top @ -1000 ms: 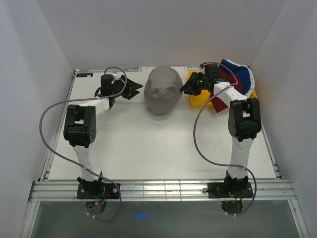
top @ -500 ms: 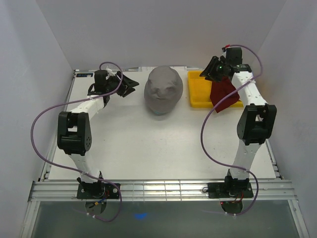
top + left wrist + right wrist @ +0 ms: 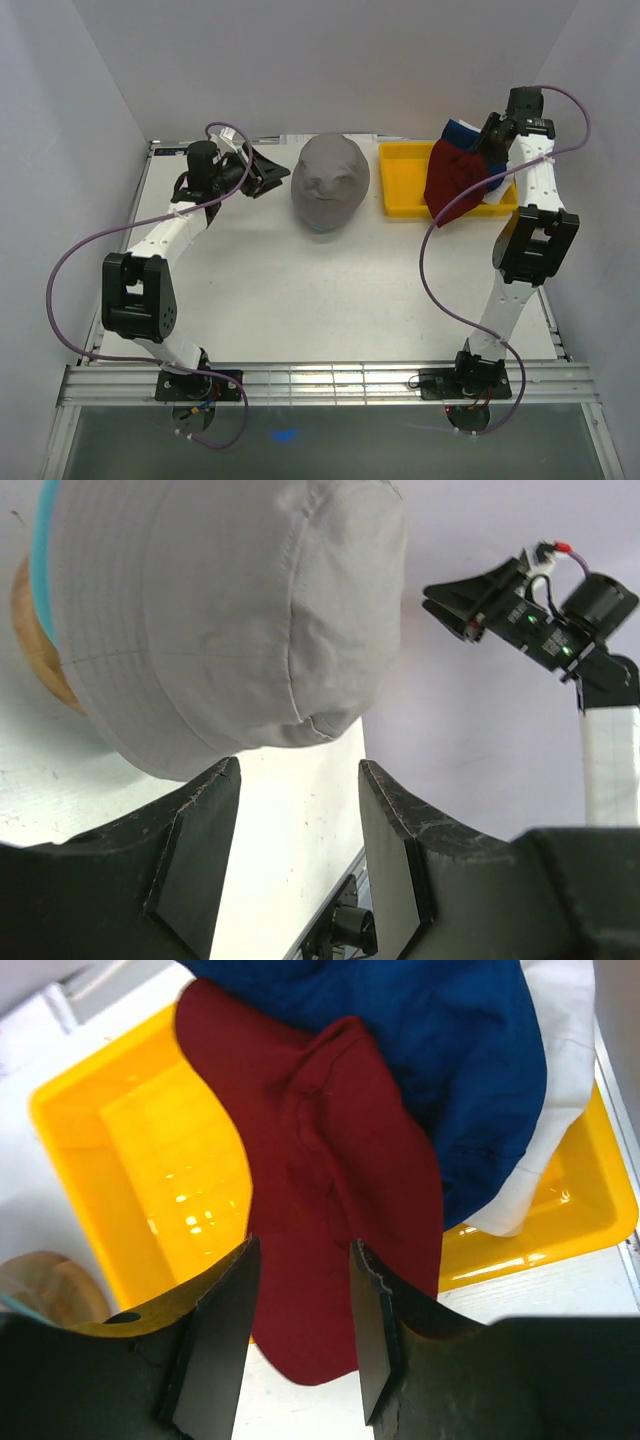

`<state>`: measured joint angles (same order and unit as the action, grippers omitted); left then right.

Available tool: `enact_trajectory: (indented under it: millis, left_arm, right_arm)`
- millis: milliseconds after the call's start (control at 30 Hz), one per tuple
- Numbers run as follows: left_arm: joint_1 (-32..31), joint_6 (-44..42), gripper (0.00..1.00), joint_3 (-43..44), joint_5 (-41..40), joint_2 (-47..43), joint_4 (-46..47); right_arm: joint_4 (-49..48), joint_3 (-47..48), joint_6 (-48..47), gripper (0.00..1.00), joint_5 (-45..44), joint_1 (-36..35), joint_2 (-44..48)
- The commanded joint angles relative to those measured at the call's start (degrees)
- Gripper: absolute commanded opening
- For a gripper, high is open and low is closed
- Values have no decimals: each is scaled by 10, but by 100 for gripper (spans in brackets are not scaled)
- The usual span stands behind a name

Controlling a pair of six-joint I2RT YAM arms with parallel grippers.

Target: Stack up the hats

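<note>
A grey hat (image 3: 330, 182) sits on top of the stack at the back middle of the table; in the left wrist view the grey hat (image 3: 220, 620) covers a teal edge (image 3: 42, 560) and the wooden stand (image 3: 35, 640). My left gripper (image 3: 272, 172) is open and empty just left of it. A dark red hat (image 3: 457, 180) lies over the yellow tray (image 3: 405, 180), on a navy hat (image 3: 440, 1050) and a white hat (image 3: 560, 1080). My right gripper (image 3: 492, 135) hangs open above the dark red hat (image 3: 330, 1190).
The yellow tray (image 3: 130, 1160) stands at the back right, near the right wall and the table's right edge. White walls close in the back and both sides. Purple cables loop beside both arms.
My right arm has swung back and to the right, rising above the tray, with the dark red hat now draped over the tray's front. My left arm has shifted slightly.
</note>
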<state>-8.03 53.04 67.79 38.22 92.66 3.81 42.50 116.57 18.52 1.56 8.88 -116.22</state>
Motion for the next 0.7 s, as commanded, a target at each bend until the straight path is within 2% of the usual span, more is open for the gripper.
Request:
enact_trajectory:
  millis: [0,233,667]
  left_arm:
    - [-6,-12,61,-4,19,-48,-11]
    - [-8,-14,61,13,24,-51,-24]
    - [-33,-21,61,36,9,-46,-36]
  right_arm:
    - [37,47,-34,47,-55,-7,-35]
    - [32,36,-47,47,-67,-7,-70]
    - [44,20,-83,46,-127,-16,-81]
